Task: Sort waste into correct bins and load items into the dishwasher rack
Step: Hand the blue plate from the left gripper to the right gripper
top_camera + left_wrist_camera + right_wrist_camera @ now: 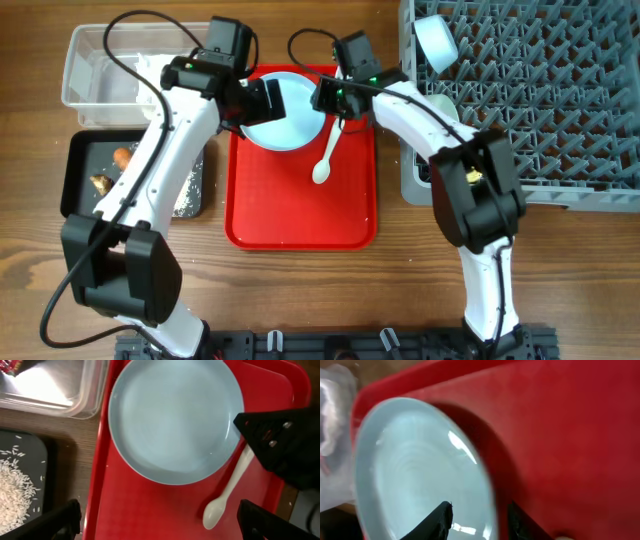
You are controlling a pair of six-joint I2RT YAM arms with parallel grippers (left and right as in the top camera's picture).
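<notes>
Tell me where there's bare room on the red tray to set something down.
Free: the near half of the red tray, below the plate and beside the spoon. Crowded: its far end, where plate, spoon handle and both arms' jaws meet.

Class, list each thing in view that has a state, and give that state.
plate: empty, on red tray
spoon: lying on red tray
bowl: propped in rack
black tray: holds rice
left pincer: open
right pincer: astride plate rim, grip unclear
</notes>
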